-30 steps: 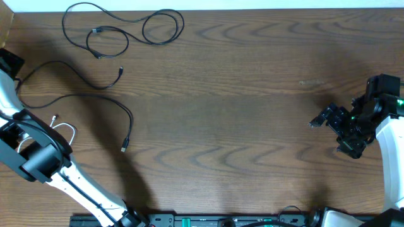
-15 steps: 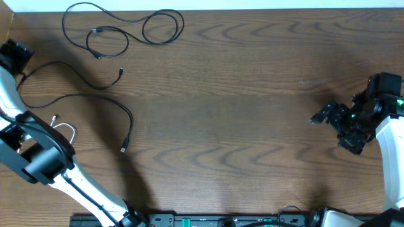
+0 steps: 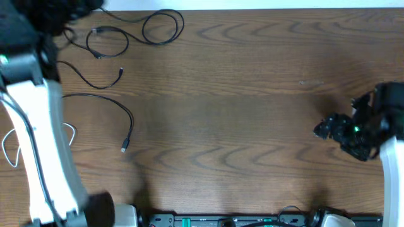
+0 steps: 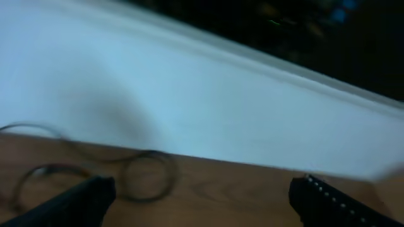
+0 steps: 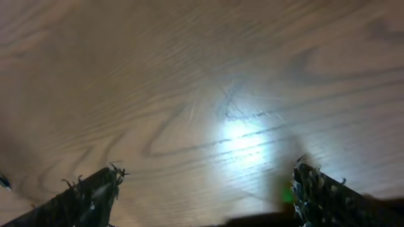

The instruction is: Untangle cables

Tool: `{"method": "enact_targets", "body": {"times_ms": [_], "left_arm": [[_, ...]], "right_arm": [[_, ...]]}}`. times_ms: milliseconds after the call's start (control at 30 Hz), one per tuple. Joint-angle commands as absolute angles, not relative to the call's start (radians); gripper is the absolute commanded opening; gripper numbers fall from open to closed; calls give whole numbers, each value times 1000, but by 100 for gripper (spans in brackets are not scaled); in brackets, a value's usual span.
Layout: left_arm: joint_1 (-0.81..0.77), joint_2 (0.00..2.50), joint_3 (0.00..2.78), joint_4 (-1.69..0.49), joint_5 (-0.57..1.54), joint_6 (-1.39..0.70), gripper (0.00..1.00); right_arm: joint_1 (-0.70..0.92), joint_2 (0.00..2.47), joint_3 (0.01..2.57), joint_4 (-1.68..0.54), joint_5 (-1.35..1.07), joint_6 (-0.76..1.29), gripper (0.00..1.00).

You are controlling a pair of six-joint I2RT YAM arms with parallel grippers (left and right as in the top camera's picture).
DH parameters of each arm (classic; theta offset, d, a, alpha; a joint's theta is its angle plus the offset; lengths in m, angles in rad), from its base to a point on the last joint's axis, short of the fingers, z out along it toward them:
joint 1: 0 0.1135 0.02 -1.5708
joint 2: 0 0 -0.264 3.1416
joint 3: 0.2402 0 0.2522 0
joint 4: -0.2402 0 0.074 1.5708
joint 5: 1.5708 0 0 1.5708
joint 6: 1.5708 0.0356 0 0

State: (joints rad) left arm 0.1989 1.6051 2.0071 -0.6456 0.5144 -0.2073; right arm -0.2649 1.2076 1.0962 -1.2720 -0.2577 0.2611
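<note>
One black cable (image 3: 161,26) lies coiled in loops at the back left; in the left wrist view one of its loops (image 4: 148,153) shows blurred on the wood ahead. A second black cable (image 3: 129,120) curves across the left side and ends in a plug. The white cable (image 3: 71,131) shows in pieces on either side of the left arm. My left gripper (image 4: 202,208) is open, fingers wide apart and nothing between them; in the overhead view its tips are lost in a dark blur. At the far right my right gripper (image 3: 323,125) (image 5: 205,202) is open over bare wood.
The raised left arm (image 3: 38,120) looms large and blurred over the left part of the wooden table (image 3: 240,94). A white wall (image 4: 189,94) runs along the table's back edge, just beyond the coiled cable. A rail with electronics (image 3: 221,221) lines the front edge.
My left arm has lifted and swung back and to the right, now blurred, and its jaws have spread wider. The right gripper has drifted slightly toward the near edge. The cables lie as before.
</note>
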Motion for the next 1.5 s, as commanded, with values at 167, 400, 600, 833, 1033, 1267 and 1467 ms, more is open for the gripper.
{"method": "enact_targets", "body": {"times_ms": [167,400,600,833,1033,1267,1467], "left_arm": [[9,1471,2014,-841,448,-149,96],[9,1469,2014,-992,448,-150,96],[9,1470,2014,-1056,448,-150,96],[9,1470,2014,-1062,448,-150,96],[9,1470,2014,-1062,448,-150,97],[9,1470,2014,-1062,448,-150,97],[9,1470,2014,-1062,448,-150,97]], "right_arm": [[-254,701,1097,-1373,-284,133,92],[-254,332,1097,-1357,-294,137,99],[-254,209,1097,-1326,-295,137,99],[-254,202,1097,-1329,-295,137,99],[-254,202,1097,-1337,-295,137,99],[-254,202,1097,-1409,-295,137,99],[-254,202,1097,-1437,-257,125,99]]}}
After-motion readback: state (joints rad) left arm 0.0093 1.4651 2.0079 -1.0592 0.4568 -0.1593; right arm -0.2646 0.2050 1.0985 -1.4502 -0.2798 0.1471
